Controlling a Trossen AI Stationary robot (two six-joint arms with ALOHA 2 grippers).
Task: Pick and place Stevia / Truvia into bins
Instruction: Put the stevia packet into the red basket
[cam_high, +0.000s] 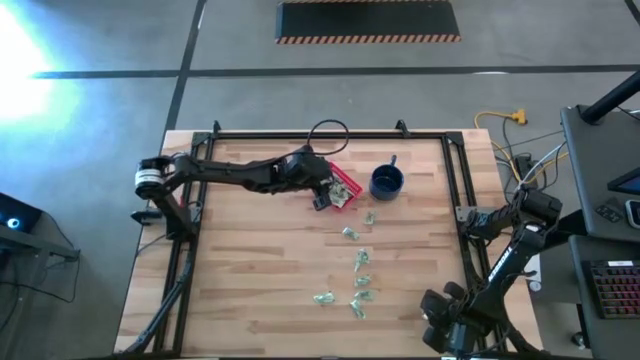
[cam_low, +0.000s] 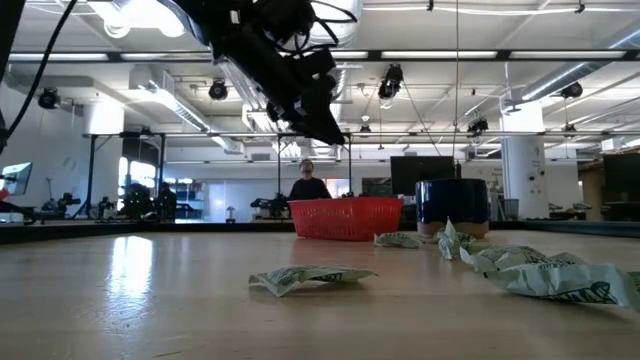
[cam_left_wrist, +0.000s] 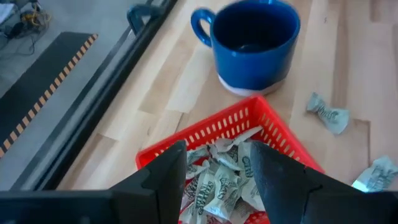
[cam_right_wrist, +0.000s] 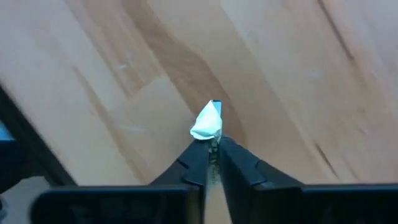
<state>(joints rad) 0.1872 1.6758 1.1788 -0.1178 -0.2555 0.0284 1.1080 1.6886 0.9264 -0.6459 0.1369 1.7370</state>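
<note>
**Left gripper over the red basket, right gripper pinching a sachet**

The wooden table (cam_high: 260, 270) carries everything; the left arm (cam_high: 235, 172) reaches in from 9 o'clock toward the table's centre, and the right arm (cam_high: 500, 275) sits folded at 4 o'clock; the red basket (cam_high: 343, 188) lies just past centre toward 12 o'clock with the blue mug (cam_high: 386, 181) just beside it at 3 o'clock; the left gripper (cam_left_wrist: 214, 168) hangs above the basket, fingers parted, holding nothing, sachets (cam_left_wrist: 217, 183) piled beneath; the right gripper (cam_right_wrist: 212, 152) is closed tight on 1 white sachet (cam_right_wrist: 208, 122); several loose sachets (cam_high: 361, 258) trail toward 6 o'clock.
</note>
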